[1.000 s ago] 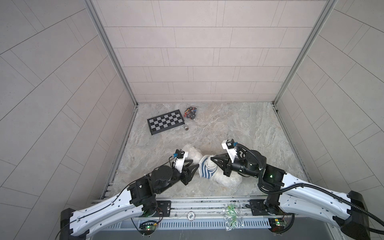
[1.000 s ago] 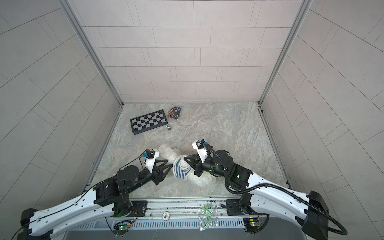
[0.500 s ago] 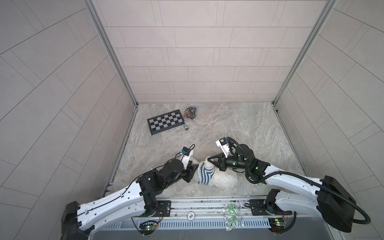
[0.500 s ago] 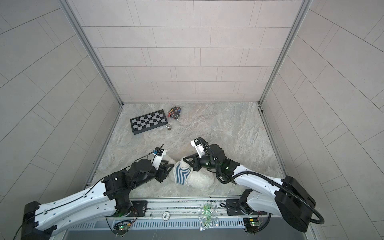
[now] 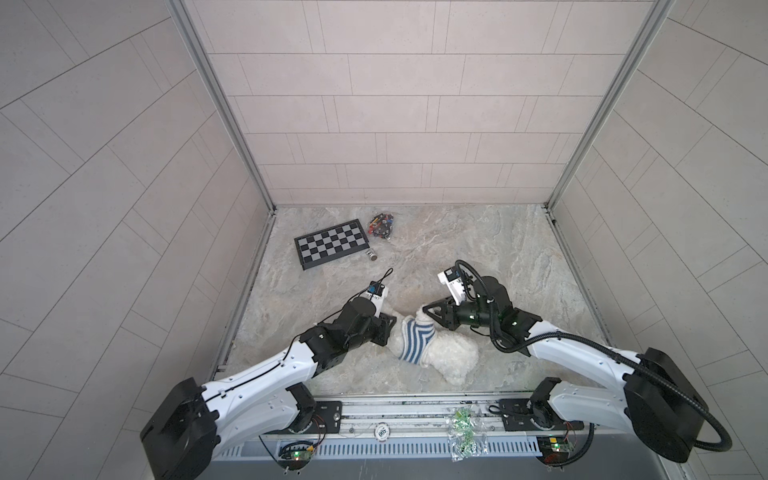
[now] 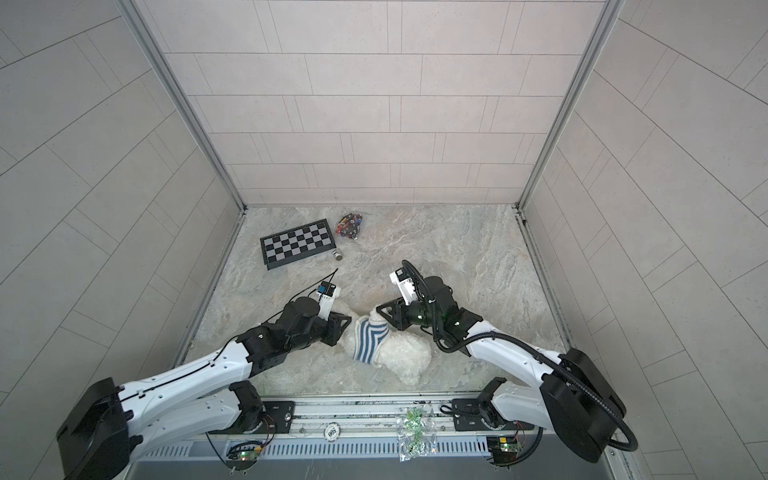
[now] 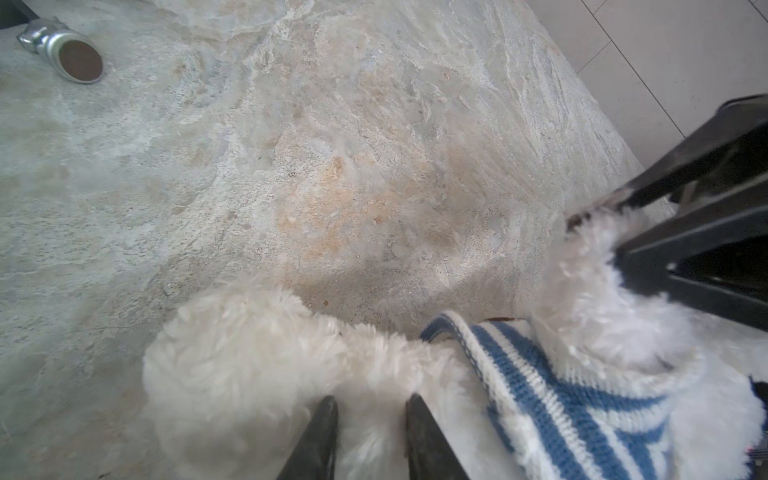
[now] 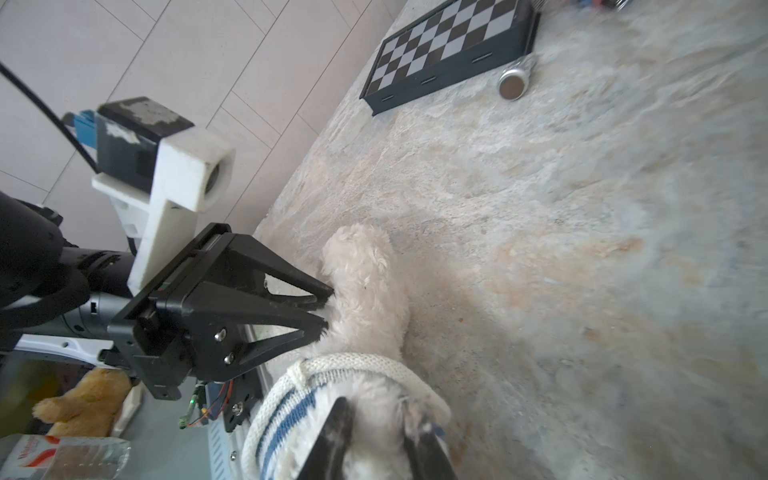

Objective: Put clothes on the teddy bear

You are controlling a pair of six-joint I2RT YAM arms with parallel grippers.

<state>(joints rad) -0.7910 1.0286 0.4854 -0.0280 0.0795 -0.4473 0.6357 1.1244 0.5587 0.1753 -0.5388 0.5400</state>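
Teddy bear point(image 5: 453, 353) lies near the front edge of the marble-patterned table point(image 5: 478, 249), between both arms, seen in both top views point(image 6: 403, 353). Blue-and-white striped shirt point(image 5: 415, 340) bunched round its middle; white fur shows on both sides of the knit.

Left claw point(image 8: 328, 307): tips only narrowly apart and pressed into the fur of a bare plush limb beside the shirt's edge. Cannot tell whether it really grips. Its own wrist view point(image 7: 371, 401) shows fur under and between the two fingers.

Right claw point(image 7: 598, 237): jaws parted, with a fluffy limb that sticks out of a shirt opening between them. Grasping or released, cannot tell. From its wrist view point(image 8: 376, 415), fur fills the gap.

Far left of table: chessboard point(image 5: 331, 243), small metal cylinder point(image 5: 372, 254) just beside it, and a bag of small coloured pieces point(image 5: 382, 222), all well apart from the bear.
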